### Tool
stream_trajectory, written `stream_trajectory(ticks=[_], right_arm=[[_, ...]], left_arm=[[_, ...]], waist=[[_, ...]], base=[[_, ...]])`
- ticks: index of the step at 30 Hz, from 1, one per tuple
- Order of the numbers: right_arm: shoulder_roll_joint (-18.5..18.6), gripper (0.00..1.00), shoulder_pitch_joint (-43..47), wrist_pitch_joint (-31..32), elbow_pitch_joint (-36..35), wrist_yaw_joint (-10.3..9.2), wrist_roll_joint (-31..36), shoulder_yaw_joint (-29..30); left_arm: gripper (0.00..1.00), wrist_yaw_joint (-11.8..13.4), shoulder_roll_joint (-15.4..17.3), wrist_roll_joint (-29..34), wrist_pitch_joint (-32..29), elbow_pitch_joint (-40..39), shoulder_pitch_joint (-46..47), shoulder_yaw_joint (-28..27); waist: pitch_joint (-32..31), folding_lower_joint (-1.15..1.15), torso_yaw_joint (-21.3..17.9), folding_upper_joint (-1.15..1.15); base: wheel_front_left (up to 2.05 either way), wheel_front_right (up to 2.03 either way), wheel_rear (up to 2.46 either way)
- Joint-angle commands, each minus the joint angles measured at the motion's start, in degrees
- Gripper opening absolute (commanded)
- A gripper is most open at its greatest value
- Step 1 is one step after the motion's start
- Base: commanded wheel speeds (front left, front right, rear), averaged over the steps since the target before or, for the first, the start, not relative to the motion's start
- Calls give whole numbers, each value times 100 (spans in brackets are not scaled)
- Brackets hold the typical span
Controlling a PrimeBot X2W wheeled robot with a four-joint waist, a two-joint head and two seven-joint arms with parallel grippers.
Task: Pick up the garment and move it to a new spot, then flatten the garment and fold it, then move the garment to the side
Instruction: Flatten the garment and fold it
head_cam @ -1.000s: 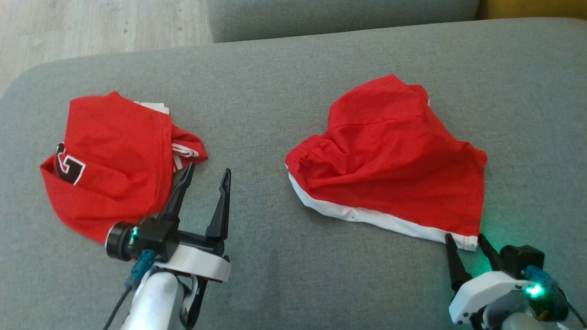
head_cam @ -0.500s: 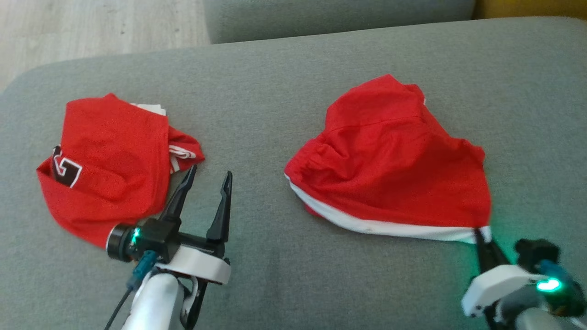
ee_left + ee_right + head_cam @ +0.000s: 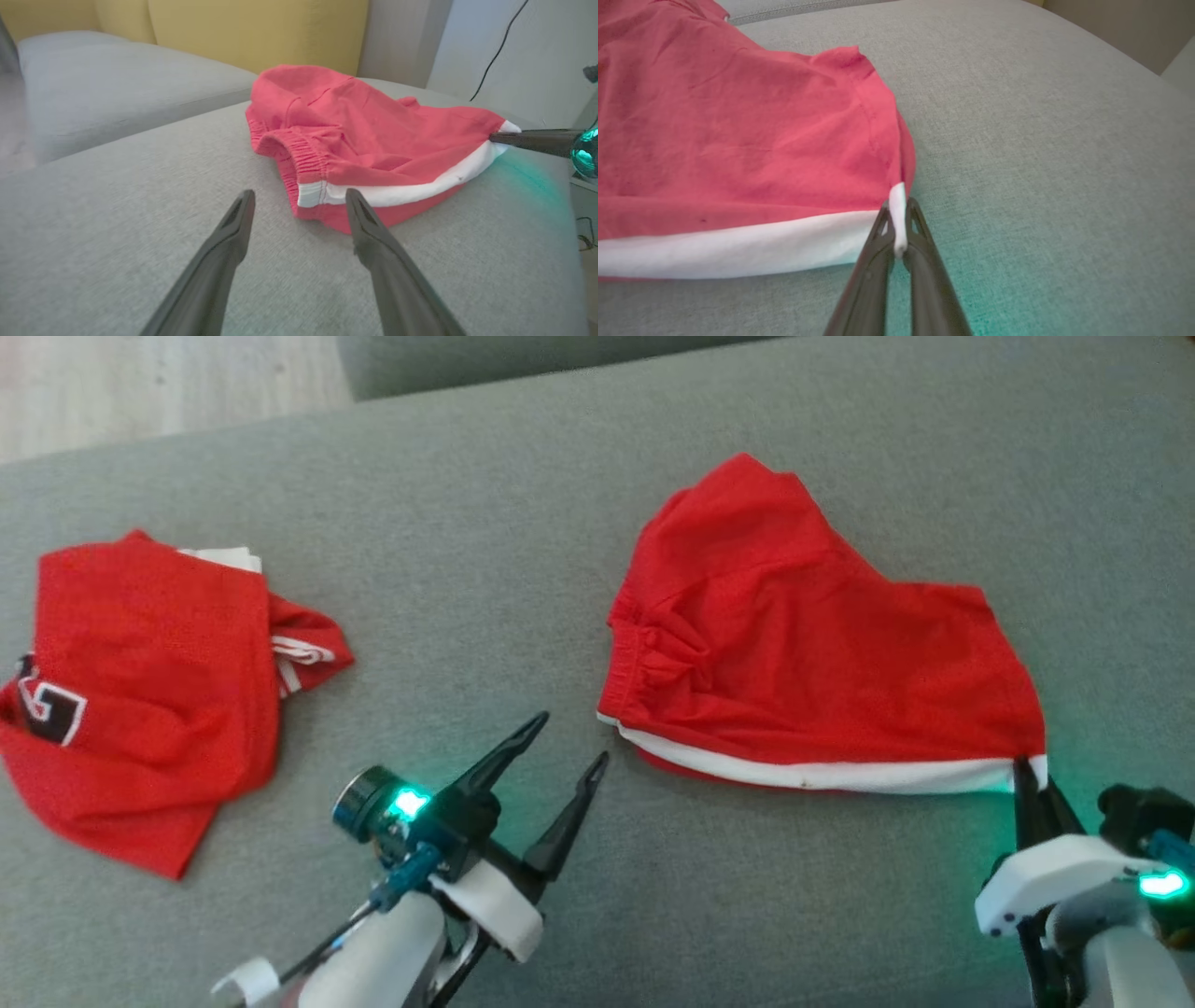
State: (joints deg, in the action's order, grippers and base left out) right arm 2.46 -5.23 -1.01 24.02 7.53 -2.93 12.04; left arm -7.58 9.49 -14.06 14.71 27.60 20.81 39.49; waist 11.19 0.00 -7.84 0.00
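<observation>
Right arm sits low at the bottom right of the head view, and its right claw (image 3: 1030, 770) points up the view with fingers pressed together, pinching the near right corner of the red shorts (image 3: 822, 644). From the right wrist, a tab of the white band (image 3: 738, 252) stands up between the two dark fingers. A green light glows on that wrist.

The left arm's pale forearm rises from the bottom edge and leans toward the right. The left claw (image 3: 574, 737) is spread wide and grips nothing. Its tips aim at the gathered elastic waistband end of the shorts, near it but apart.

The shorts lie on the grey couch (image 3: 523, 523), right of centre. The white band runs along the near edge from the waistband end to the pinched corner.

Well apart to the left lies a second red garment (image 3: 159, 644), rumpled. It carries a black mark (image 3: 47, 705) outlined in white, a letter or a number, too folded to read.
</observation>
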Motion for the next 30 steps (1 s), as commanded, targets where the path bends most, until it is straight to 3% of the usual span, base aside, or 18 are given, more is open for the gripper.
stream_trajectory(ticks=[1,6,12,29,30], right_arm=[[42,0,-171,-82,-147,-4,45,-87],[42,0,-334,-179,-82,-4,-4,-89],[42,0,-441,-307,54,-4,-41,-91],[42,0,-586,-443,279,-4,-37,-171],[42,0,-594,-445,282,-4,-36,-180]], left_arm=[[100,10,103,-117,29,-133,324,-7],[100,10,288,-579,22,-32,770,790],[100,9,392,-905,23,160,1163,1306],[100,9,365,-1148,28,407,1568,1727],[32,9,364,-1172,28,422,1584,1778]], waist=[[113,0,-86,0],[303,0,-166,0],[420,0,-225,0],[493,0,-331,0],[488,0,-335,0]], base=[[0,0,0],[0,0,0],[0,0,0],[0,0,0],[0,0,0]])
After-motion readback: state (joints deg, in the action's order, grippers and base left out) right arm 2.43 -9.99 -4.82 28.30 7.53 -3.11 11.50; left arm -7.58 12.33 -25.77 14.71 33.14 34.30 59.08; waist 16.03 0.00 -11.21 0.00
